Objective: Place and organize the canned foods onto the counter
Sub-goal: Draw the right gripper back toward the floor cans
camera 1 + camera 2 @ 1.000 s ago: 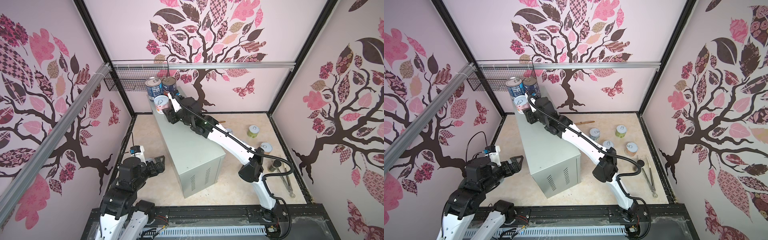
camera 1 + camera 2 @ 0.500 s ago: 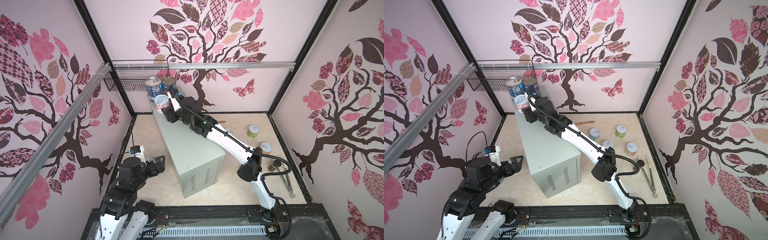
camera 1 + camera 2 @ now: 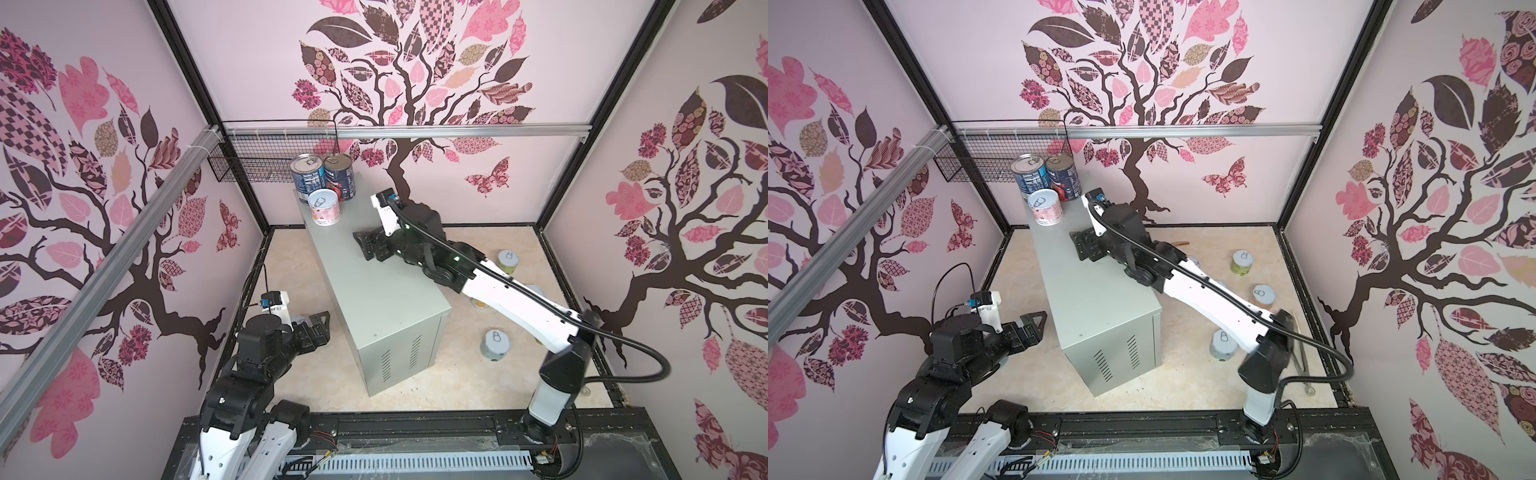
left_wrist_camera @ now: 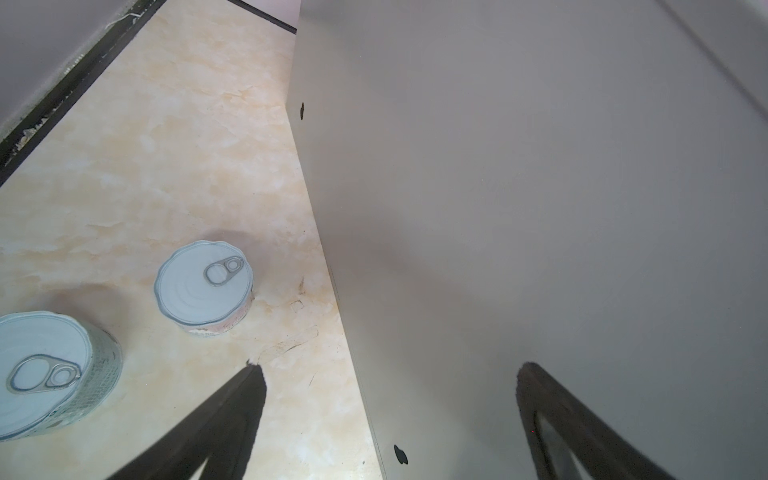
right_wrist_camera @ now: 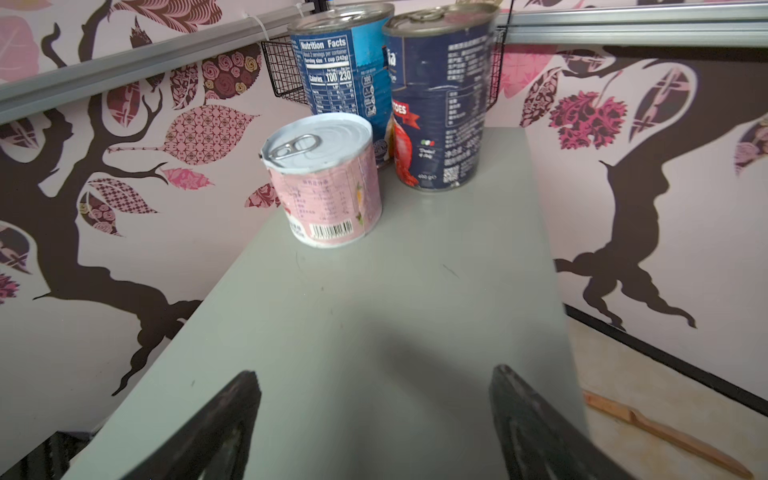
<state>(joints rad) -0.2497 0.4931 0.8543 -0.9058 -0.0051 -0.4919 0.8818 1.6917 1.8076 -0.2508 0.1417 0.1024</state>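
Three cans stand together at the far end of the grey surface (image 3: 374, 286). We see a tall blue can (image 3: 307, 174), a tall dark can (image 3: 340, 178) just beside it, and a short pink can (image 3: 325, 210) in front of the blue one. The pink can is upright, with its pull tab on top.

The right end effector (image 3: 366, 245) hangs over the surface, apart from the pink can. Its jaws are spread wide and hold nothing. The left end effector (image 3: 318, 326) is down low beside the near end of the surface, and it is wide open and empty too.

From the left wrist we see a small can (image 4: 203, 286) upright on the floor (image 4: 166, 145), close to the side of the surface, and a second can (image 4: 45, 374) near it. On the other side, a green can (image 3: 508, 261) and a grey can (image 3: 494, 343) stand on the floor. Something under the right arm may be another can, but it is mostly hidden.
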